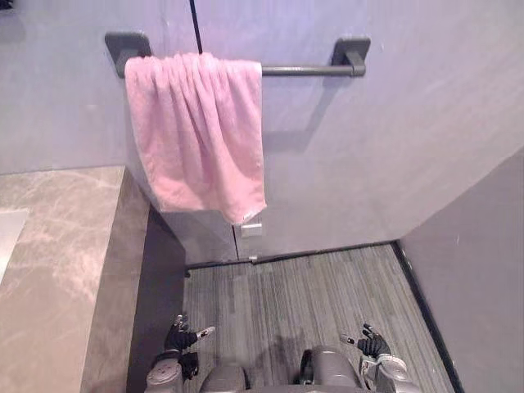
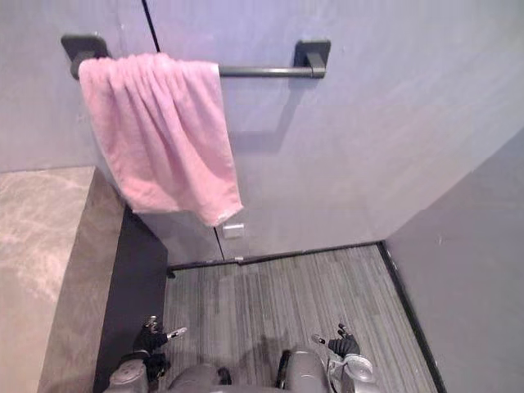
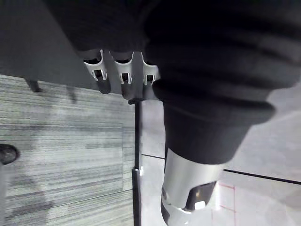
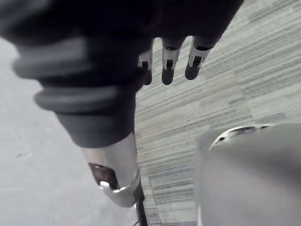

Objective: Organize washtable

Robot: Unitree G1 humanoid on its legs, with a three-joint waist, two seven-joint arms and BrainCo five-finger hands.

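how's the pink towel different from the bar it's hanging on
The pink towel is soft and hangs down in folds; the bar is dark grey, rigid and level. The towel is bunched over the bar's left end, leaving the bar's right part bare. Both sit against the grey wall.

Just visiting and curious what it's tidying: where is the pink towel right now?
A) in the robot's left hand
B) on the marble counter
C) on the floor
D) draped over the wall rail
D: the pink towel hangs over the dark rail; the left hand and right hand sit low, open.
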